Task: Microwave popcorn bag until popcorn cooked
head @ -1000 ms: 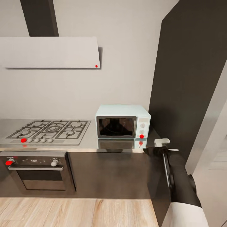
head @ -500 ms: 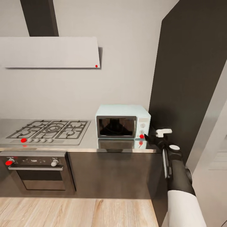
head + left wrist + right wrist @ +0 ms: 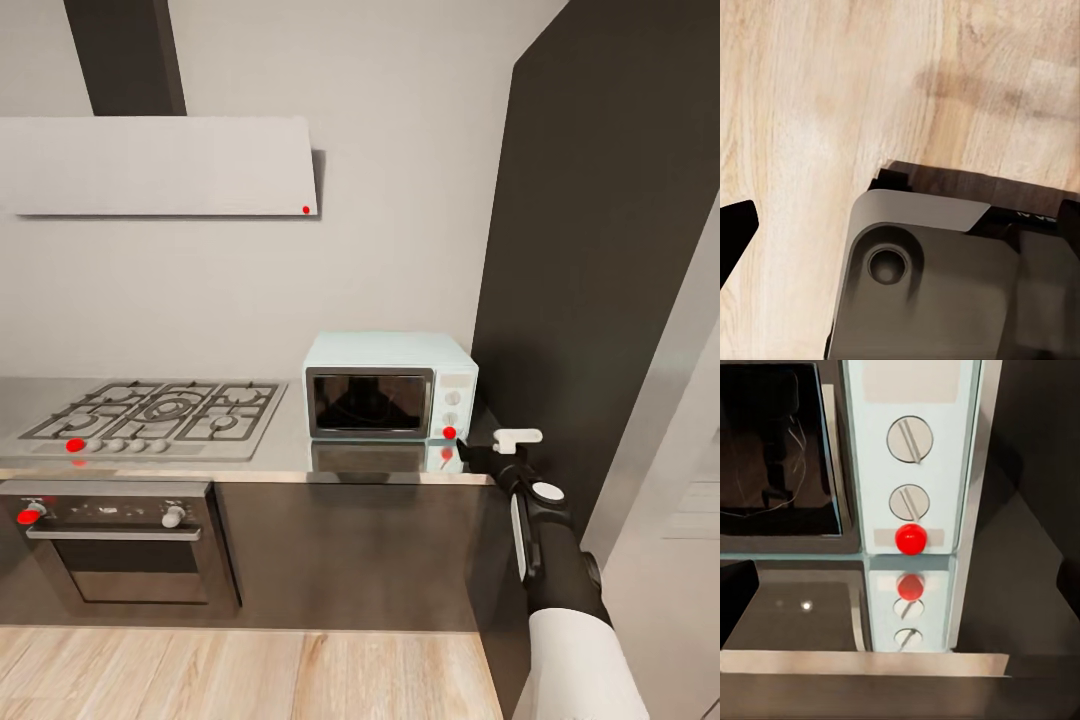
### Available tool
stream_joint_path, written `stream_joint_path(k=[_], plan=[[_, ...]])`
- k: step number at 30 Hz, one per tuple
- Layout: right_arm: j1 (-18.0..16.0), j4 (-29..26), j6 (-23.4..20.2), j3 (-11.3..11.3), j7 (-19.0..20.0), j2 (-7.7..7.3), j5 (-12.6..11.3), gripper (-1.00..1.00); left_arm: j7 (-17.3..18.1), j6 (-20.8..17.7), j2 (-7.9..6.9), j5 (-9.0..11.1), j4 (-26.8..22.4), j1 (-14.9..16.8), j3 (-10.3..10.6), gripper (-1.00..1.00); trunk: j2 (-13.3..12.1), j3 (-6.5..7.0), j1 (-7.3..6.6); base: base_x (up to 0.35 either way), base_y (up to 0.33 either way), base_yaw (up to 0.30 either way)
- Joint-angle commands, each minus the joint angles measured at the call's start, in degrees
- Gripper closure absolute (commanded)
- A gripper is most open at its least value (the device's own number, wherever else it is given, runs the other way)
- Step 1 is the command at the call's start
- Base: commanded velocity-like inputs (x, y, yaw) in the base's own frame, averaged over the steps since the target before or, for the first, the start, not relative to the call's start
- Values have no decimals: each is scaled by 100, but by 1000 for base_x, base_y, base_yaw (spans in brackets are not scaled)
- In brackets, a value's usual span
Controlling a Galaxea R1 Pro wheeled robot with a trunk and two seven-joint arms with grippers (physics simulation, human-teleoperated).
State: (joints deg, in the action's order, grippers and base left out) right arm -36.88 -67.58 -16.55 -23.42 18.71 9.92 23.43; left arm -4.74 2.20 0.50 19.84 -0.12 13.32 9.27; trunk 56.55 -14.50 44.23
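Microwave (image 3: 390, 386), boxy, pale mint, dark glossy door shut, sits centre frame on the reflective grey tabletop (image 3: 290, 452). I see two slotted white knobs (image 3: 910, 439) above a red button (image 3: 911, 538). Right gripper (image 3: 488, 447) hovers just beside its lower right corner; I cannot tell the jaws' spread. Left jaws: cannot tell.
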Motion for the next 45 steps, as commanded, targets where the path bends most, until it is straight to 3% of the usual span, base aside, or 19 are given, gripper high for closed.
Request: stream_joint_path(k=[1,24,38,45], plan=[[-6,-10,-15,-22,55,8,62,-100,-18,17,2,44,3,4,49,-100,6,-8,1,0,0,0],[-8,676,38,-57,-113,8,118,-100,-9,26,-2,22,3,4,57,-100,6,-8,1,187,0,0],[-7,863,41,-66,-117,8,117,-100,-9,26,-6,16,3,4,57,-100,6,-8,1,64,0,0],[-5,1127,55,-66,-336,8,111,-100,-9,26,-6,21,3,4,57,-100,6,-8,1,61,0,0]])
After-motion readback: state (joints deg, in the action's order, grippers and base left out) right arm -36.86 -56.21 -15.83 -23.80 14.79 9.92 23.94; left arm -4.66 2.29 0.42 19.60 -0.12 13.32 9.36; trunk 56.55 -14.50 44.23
